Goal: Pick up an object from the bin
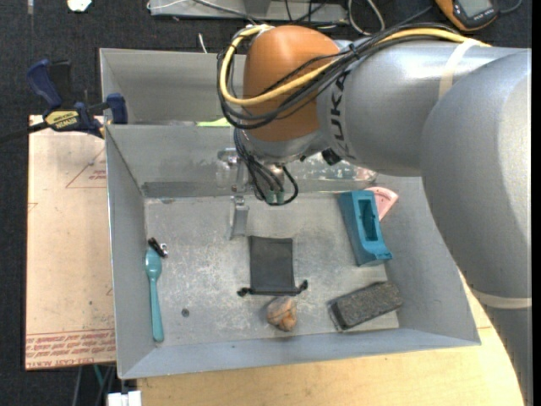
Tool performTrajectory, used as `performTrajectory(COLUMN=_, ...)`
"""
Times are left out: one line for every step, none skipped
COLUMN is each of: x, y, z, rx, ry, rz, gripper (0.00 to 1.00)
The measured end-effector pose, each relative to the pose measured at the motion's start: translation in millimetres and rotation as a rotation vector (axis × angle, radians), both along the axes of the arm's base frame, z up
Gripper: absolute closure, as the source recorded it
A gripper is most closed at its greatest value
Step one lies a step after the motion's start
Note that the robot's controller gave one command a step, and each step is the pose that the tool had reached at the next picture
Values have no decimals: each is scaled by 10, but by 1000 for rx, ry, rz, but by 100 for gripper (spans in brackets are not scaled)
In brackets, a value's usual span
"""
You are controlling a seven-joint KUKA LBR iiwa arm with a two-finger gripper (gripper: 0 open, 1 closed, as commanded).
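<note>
Arm [473, 142] is being seen foremost; pincer [239, 216], its opening not being discernible, is being held over bare bin [194, 252] floor beside black pad [271, 265]. Risk: closing on nothing.

- Teal spoon [153, 299]: 1
- Flat dark pad [271, 263]: 1
- Grey sponge block [365, 304]: 1
- Blue plastic holder [364, 227]: 1
- Tan lump [283, 313]: 1
- Pink piece [386, 201]: 1, partly hidden
- Small black clip [157, 247]: 1

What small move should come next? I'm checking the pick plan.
Probably shift the gripper over the dark flat pad: it hangs above bare bin floor, and that pad lies nearest, just toward the view's lower right.
</note>
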State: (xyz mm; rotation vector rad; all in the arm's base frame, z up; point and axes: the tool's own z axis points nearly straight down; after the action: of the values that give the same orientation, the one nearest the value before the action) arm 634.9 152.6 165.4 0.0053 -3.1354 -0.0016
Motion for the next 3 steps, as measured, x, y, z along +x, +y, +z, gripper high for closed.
performTrajectory(x=19, y=-5, z=50, rx=1, ry=-8, rz=-2, gripper=0)
performTrajectory(x=-88, y=-138, z=-178, rx=3, ry=-15, rz=77, gripper=0)
performTrajectory(x=-380, y=-588, z=-524, rx=3, ry=-8, rz=342, gripper=0)
